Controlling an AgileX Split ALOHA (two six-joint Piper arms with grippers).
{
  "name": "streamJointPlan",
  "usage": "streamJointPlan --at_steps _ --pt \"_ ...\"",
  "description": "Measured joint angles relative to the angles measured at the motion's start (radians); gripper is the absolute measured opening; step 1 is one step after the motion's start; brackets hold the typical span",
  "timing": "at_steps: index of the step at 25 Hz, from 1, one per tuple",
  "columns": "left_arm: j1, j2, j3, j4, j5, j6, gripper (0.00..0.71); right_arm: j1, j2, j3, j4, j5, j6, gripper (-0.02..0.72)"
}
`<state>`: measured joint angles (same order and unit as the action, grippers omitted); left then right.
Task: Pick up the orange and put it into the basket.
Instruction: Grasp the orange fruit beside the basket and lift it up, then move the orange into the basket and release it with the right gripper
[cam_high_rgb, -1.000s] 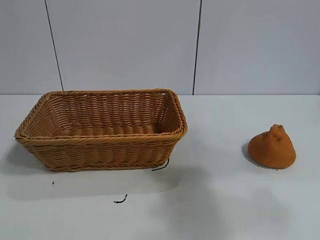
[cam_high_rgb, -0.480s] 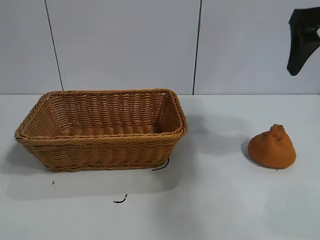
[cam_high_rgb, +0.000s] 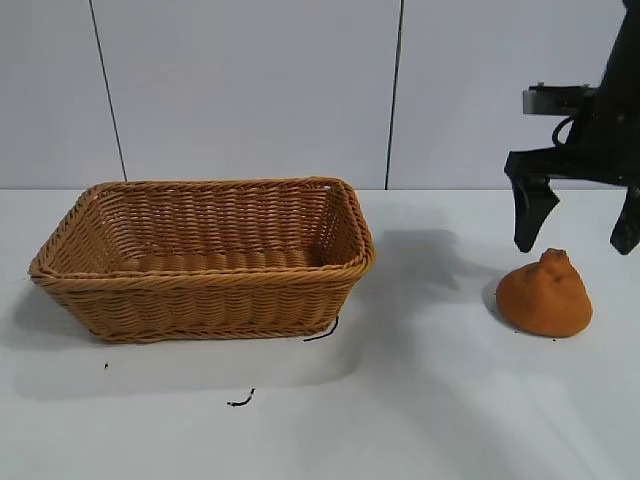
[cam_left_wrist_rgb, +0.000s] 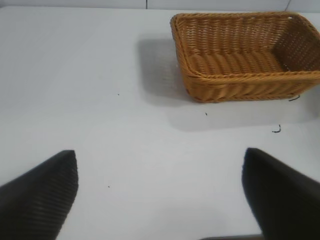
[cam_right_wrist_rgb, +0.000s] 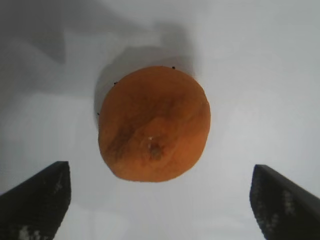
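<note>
The orange (cam_high_rgb: 545, 295), dull and lumpy with a knobby top, sits on the white table at the right. It also shows in the right wrist view (cam_right_wrist_rgb: 154, 123), seen from above. My right gripper (cam_high_rgb: 578, 222) hangs open just above and behind it, its fingers (cam_high_rgb: 527, 215) spread wider than the fruit, not touching it. The tan wicker basket (cam_high_rgb: 205, 283) stands empty at the left and shows in the left wrist view (cam_left_wrist_rgb: 235, 80). My left gripper (cam_left_wrist_rgb: 160, 192) is open and empty above bare table, away from the basket, out of the exterior view.
Small black marks (cam_high_rgb: 240, 401) lie on the table in front of the basket. A grey panelled wall (cam_high_rgb: 250, 90) stands behind the table.
My right gripper has come down from the upper right corner to just above the orange. The orange and basket have not moved.
</note>
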<state>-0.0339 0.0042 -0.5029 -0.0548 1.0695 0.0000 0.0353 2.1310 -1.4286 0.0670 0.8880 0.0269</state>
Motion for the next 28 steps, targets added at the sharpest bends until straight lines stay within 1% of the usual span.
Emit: streamJointPlan --at_steps 3,4,5,7,10,11,12,13,15,18,25,27,28 --pt "0.0 0.0 0.0 0.0 0.0 0.0 0.639 0.0 0.014 0.0 0.003 -0.002 0.0 0.694" --pt "0.0 0.0 0.0 0.0 0.0 0.0 0.639 0.0 0.014 0.0 0.005 -0.003 0.0 0.678" --pt "0.0 0.0 0.0 0.0 0.0 0.0 0.639 0.0 0.014 0.0 0.006 -0.005 0.0 0.645" --pt "0.0 0.0 0.0 0.0 0.0 0.0 0.639 0.0 0.014 -0.001 0.008 -0.006 -0.003 0.538" --pt "0.0 0.0 0.0 0.0 0.0 0.0 0.639 0.0 0.014 -0.002 0.008 -0.004 -0.002 0.291" --pt "0.0 0.0 0.0 0.0 0.0 0.0 0.639 0.0 0.012 -0.004 0.008 -0.002 -0.002 0.224" --pt "0.0 0.0 0.0 0.0 0.0 0.0 0.639 0.0 0.009 -0.005 0.008 0.0 -0.002 0.141" --pt "0.0 0.0 0.0 0.0 0.0 0.0 0.639 0.0 0.003 -0.007 0.008 0.003 -0.002 0.098" --pt "0.0 0.0 0.0 0.0 0.0 0.0 0.639 0.0 -0.018 -0.013 0.008 0.009 -0.002 0.087" --pt "0.0 0.0 0.0 0.0 0.0 0.0 0.639 0.0 -0.057 -0.063 0.007 0.047 -0.003 0.087" --pt "0.0 0.0 0.0 0.0 -0.001 0.0 0.639 0.0 -0.129 -0.349 0.006 0.214 -0.003 0.087" --pt "0.0 0.0 0.0 0.0 -0.001 0.0 0.639 0.001 -0.128 -0.412 0.006 0.24 -0.003 0.087" --pt "0.0 0.0 0.0 0.0 -0.001 0.0 0.639 0.001 -0.128 -0.412 0.006 0.24 -0.003 0.087"
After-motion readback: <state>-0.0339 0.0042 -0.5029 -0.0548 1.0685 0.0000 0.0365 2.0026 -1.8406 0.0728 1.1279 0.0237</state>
